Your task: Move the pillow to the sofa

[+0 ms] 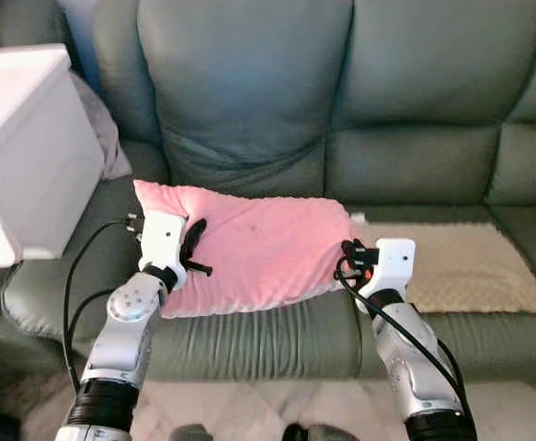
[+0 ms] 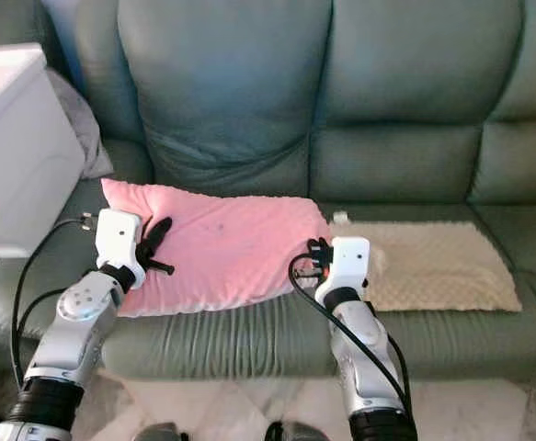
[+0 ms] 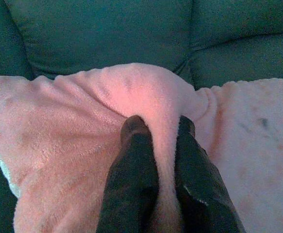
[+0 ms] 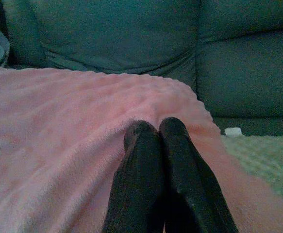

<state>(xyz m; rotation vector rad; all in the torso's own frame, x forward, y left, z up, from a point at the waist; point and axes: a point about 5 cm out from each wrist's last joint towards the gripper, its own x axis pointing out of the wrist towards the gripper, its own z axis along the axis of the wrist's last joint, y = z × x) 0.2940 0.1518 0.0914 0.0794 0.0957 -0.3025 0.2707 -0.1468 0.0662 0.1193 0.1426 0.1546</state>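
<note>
A pink fleece pillow (image 1: 258, 248) is held up over the seat of the grey-green leather sofa (image 1: 415, 110), at its left and middle cushions. My left gripper (image 1: 194, 241) is at the pillow's left end, shut on a raised fold of the pink fabric (image 3: 163, 111) that shows between the two black fingers (image 3: 131, 160). At the pillow's right edge is my right gripper (image 1: 348, 257). In the right wrist view its fingers (image 4: 141, 165) are pressed together and sunk into the pink fabric (image 4: 58, 145).
A beige textured mat (image 1: 470, 262) covers the seat right of the pillow, with a small white object (image 4: 233, 131) behind it. A white box (image 1: 28, 147) stands at the left over the sofa's arm, grey cloth (image 1: 107, 138) behind it. Pale floor (image 1: 277, 404) lies below the seat front.
</note>
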